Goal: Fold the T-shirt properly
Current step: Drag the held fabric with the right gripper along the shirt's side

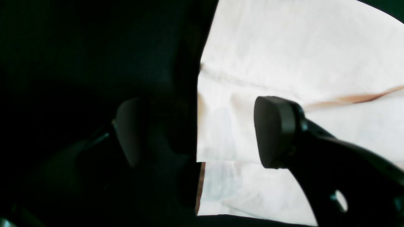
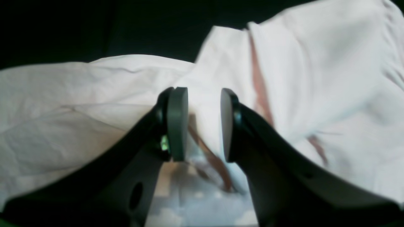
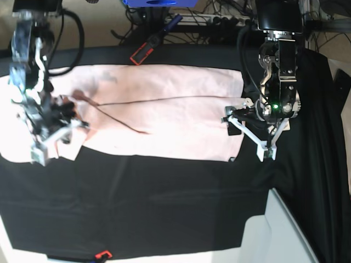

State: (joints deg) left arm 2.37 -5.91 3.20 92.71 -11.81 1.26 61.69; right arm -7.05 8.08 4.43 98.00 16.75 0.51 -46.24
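Observation:
The pale pink T-shirt (image 3: 164, 109) lies spread across the black table cloth (image 3: 164, 203), with a long crease through its middle. My left gripper (image 3: 247, 137) is open wide at the shirt's right edge. In the left wrist view that gripper (image 1: 200, 132) straddles the T-shirt's edge (image 1: 284, 47), one finger (image 1: 274, 132) over the fabric and the other over black cloth. My right gripper (image 3: 57, 139) is at the shirt's left end. Its pads (image 2: 176, 123) stand a little apart, with a ridge of the T-shirt (image 2: 315, 63) showing in the gap of the right gripper (image 2: 203, 126).
A red-and-black tool (image 3: 143, 53) lies at the table's far edge, with cables and a blue object (image 3: 159, 3) behind it. A white surface (image 3: 285, 230) sits at the lower right. A small red tag (image 3: 102, 255) marks the cloth's near edge.

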